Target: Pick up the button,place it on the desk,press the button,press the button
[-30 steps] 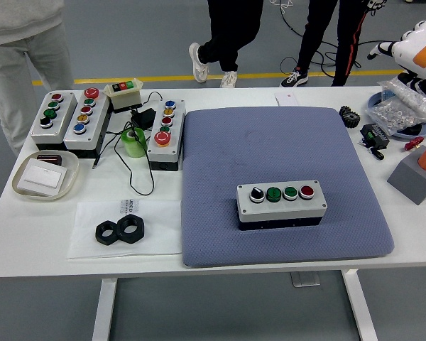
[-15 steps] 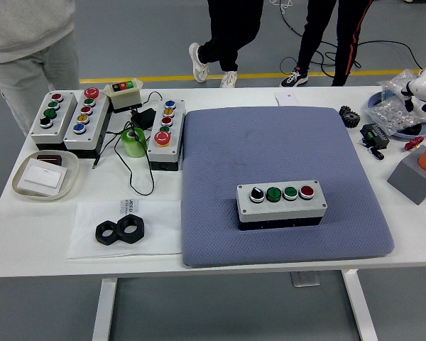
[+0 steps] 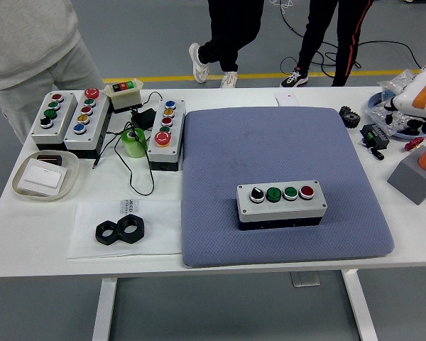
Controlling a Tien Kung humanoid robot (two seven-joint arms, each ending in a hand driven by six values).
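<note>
Button box [image 3: 281, 203] sits on the grey mat [image 3: 220, 177], untouched. Only the right robot hand is in view, so the left one's grip state cannot be told. Pick-up, placing and both presses remain.

Grey button box [image 3: 281, 202]: black, green, green, red caps. Blue-grey textured foam mat [image 3: 282, 182] on white table [image 3: 28, 245]. Two black hex nuts [image 3: 119, 230]. Green tape roll [image 3: 134, 142].
</note>
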